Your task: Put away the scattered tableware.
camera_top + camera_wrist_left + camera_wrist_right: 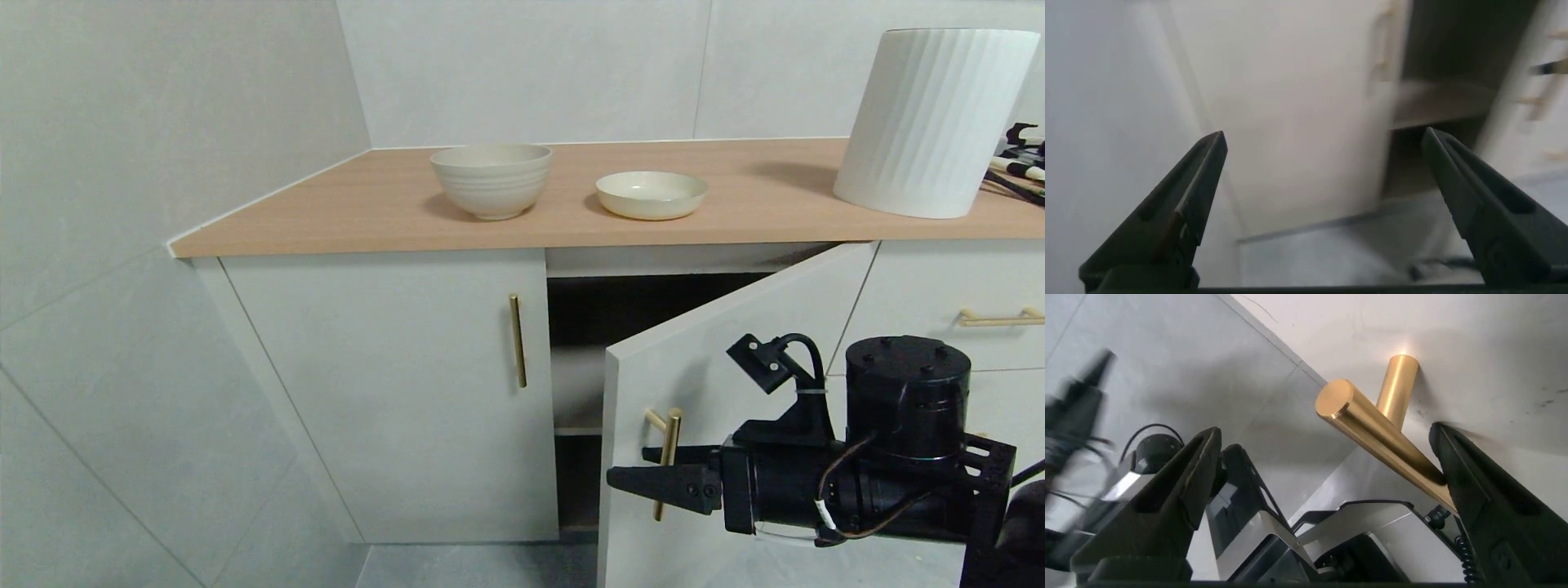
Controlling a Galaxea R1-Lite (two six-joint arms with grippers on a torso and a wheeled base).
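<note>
Tableware sits on the counter (759, 188): a bowl (491, 180) beside a dish (651, 194), above the half-open door (702, 343). At that door's handle (668, 457) the right gripper (649, 467) has its fingers spread, one on each side of the bar. The left gripper (1323, 137) gapes wide too.

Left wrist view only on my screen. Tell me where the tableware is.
Observer: A ribbed bowl stands on the wooden countertop, above the closed left door.
Operator: Name what's beside it.
Observer: A shallow dish, to its right and apart from it.
Operator: Report the right gripper.
Observer: The right gripper is open, straddling the gold handle of the open cabinet door.
</note>
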